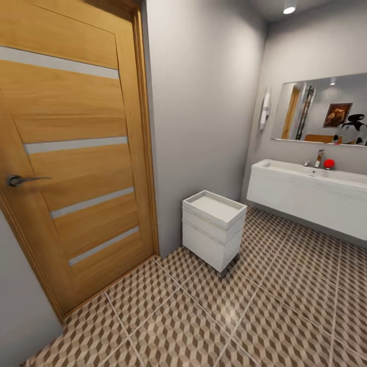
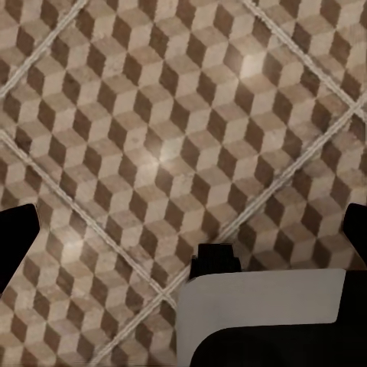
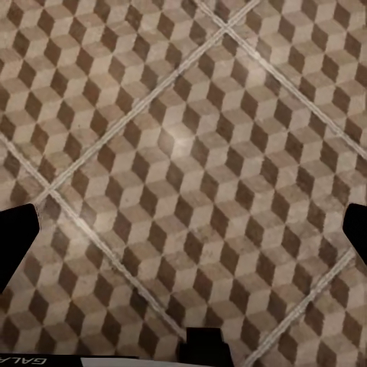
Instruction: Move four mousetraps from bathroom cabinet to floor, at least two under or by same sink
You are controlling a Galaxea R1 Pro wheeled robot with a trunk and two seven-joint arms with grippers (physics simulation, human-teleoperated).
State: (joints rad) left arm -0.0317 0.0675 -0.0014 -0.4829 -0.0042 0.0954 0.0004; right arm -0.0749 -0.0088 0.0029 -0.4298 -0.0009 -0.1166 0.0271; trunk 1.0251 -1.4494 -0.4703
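Note:
The bathroom floor (image 1: 204, 316) of brown, beige and white cube-pattern tiles spreads ahead of me. At the right wall hangs the wide white sink (image 1: 306, 186) with a chrome tap (image 1: 319, 158). In the left wrist view, my left gripper (image 2: 185, 238) hangs open over bare floor tiles (image 2: 168, 138), its dark fingertips (image 2: 15, 245) far apart at the frame's edges. My right gripper (image 3: 185, 237) is likewise open above the tiles (image 3: 183, 145), with nothing between its fingers (image 3: 15, 245).
A closed wooden door (image 1: 71, 153) with a lever handle (image 1: 20, 179) fills the left. A low white drawer unit (image 1: 213, 227) with a tray top stands against the grey wall. A mirror (image 1: 321, 109) hangs above the sink, and a small red object (image 1: 329, 163) sits on it.

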